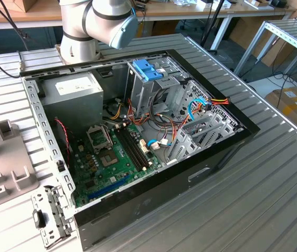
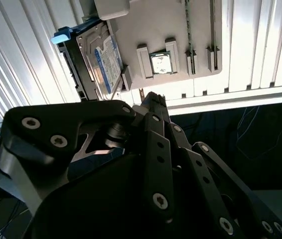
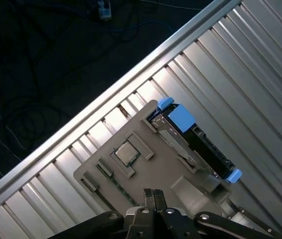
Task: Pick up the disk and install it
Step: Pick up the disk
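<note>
Disk [image 3: 197, 140] stands on edge at the rim of the holder [image 3: 157, 169], off to one side of the gripper [image 3: 153, 193], jaws pinched together and empty

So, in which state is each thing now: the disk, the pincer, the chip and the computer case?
disk: standing on edge in a slot of the grey tray, not gripped.
pincer: shut, empty, apart from the disk.
chip: lying flat in its tray pocket.
computer case: open, side cover off, lying on its side.
</note>
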Tool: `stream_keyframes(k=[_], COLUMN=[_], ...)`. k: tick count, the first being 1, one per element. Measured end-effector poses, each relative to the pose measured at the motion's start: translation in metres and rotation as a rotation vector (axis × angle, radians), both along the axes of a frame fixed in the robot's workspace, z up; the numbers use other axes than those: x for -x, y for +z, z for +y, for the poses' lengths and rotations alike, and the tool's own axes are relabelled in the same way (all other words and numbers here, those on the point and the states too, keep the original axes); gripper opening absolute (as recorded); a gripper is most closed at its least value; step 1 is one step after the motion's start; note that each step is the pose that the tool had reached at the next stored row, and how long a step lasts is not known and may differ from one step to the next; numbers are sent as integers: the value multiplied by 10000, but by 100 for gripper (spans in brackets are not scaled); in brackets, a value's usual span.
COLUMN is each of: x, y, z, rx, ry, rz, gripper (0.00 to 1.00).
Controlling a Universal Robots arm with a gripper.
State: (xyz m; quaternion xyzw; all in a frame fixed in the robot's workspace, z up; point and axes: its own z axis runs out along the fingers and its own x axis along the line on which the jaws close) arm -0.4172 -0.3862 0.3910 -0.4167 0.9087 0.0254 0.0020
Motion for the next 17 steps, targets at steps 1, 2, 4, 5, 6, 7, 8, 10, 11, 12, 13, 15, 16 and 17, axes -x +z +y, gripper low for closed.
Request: stream_keyframes(k=[1,2,4,5,6,7,8,10,11,12,13,15,16,17], x=[0,0,0,0,0,0,0,0,0,0,0,0,0,0], y=[0,0,0,0,0,0,0,0,0,0,0,0,0,0], z=[0,0,0,0,0,0,0,0,0,0,0,0,0,0], rx=[1,1,0,0,0,0,0,0,0,0,0,0,0,0], ry=[61,105,217,287,330,383,423,529,578,639,674,765,821,863], rz=[1,1,0,1,1,0,0,0,0,1,0,0,0,0], gripper=[11,11,11,11,11,11,11,11,11,11,11,11,11,11])
